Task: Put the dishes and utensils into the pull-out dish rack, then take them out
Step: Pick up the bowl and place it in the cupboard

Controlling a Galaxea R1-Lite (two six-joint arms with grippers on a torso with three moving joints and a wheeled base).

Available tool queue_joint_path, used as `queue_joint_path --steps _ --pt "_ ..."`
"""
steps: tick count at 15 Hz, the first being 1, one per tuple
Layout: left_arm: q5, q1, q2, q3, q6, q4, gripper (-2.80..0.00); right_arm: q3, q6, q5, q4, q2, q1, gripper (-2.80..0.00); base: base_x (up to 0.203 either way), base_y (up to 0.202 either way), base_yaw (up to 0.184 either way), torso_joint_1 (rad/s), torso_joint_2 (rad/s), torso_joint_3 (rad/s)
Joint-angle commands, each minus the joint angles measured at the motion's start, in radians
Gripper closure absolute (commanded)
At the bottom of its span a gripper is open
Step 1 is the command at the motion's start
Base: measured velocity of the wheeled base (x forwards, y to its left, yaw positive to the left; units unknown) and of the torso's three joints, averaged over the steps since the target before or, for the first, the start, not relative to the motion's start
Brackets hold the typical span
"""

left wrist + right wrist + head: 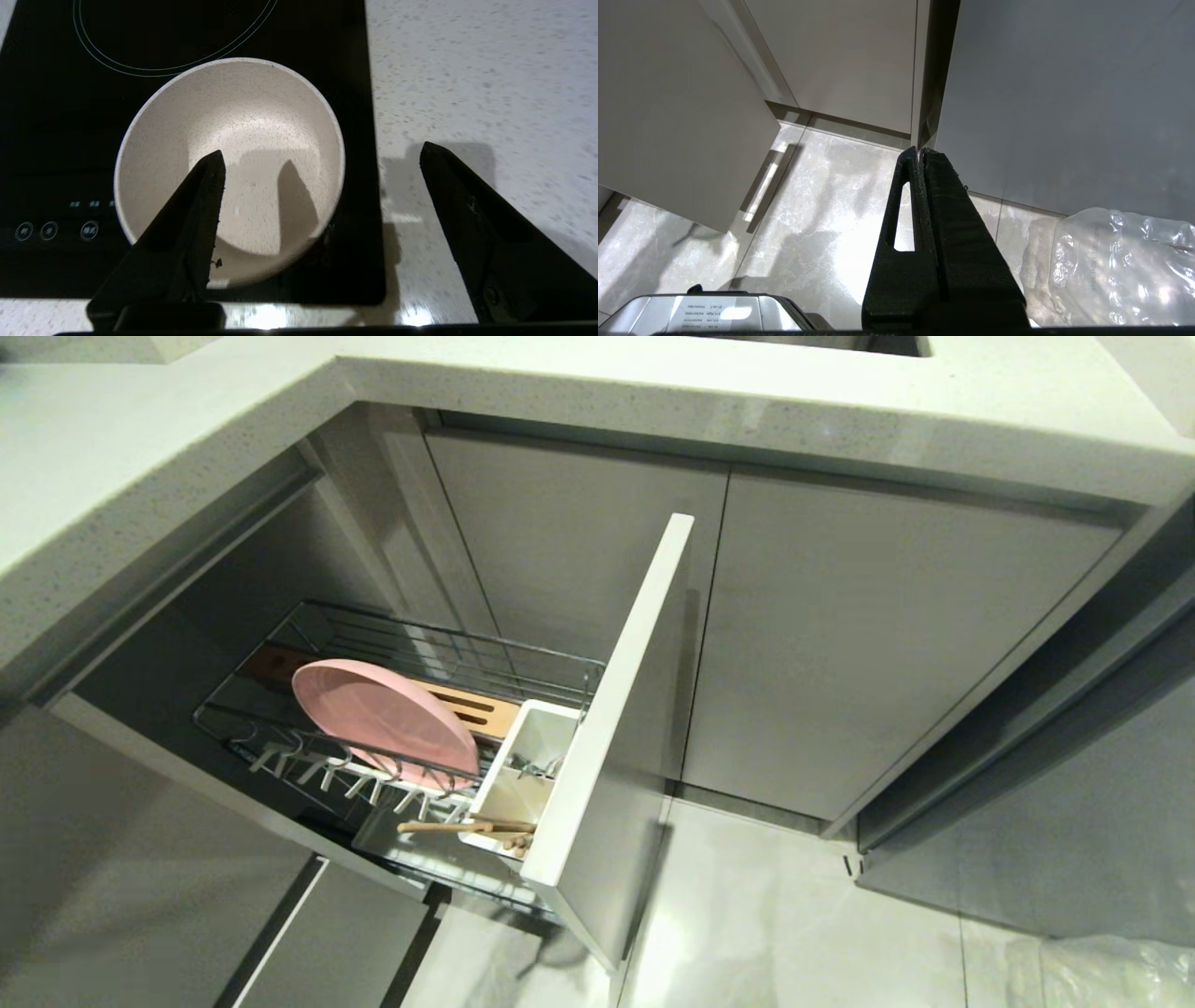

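Hiding part of the pink plate (383, 719): rack wires (411, 756).

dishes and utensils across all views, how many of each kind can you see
Round pink plate, standing in the chrome wire pull-out rack: 1
Cream-white round bowl, on the black cooktop: 1
Pale wooden chopsticks: 2
Total: 4
Any spoon in the white caddy cannot be confirmed.

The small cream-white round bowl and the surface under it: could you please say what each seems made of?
Cream-white round bowl: matte, finely speckled, probably ceramic or a composite plastic. Black cooktop: glossy black glass by its look, with printed ring and touch icons.
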Motion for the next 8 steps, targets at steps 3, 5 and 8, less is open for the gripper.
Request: queue_joint_path --steps 3,5,8 --pt "-0.047 0.009 0.041 0.058 -0.005 -0.043 -2.8 0.0 0.0 0.0 0.0 0.001 0.0 0.0 0.0 0.0 0.0 0.0 0.0 0.0" --pt "-0.124 0.033 0.049 0.068 -0.009 -0.045 -2.8 0.0 0.0 0.0 0.0 0.001 0.0 0.0 0.0 0.0 0.0 0.0 0.0 0.0" --pt "-0.131 0.035 0.059 0.083 -0.013 -0.047 -2.8 0.0 0.0 0.0 0.0 0.001 0.0 0.0 0.0 0.0 0.0 0.0 0.0 0.0"
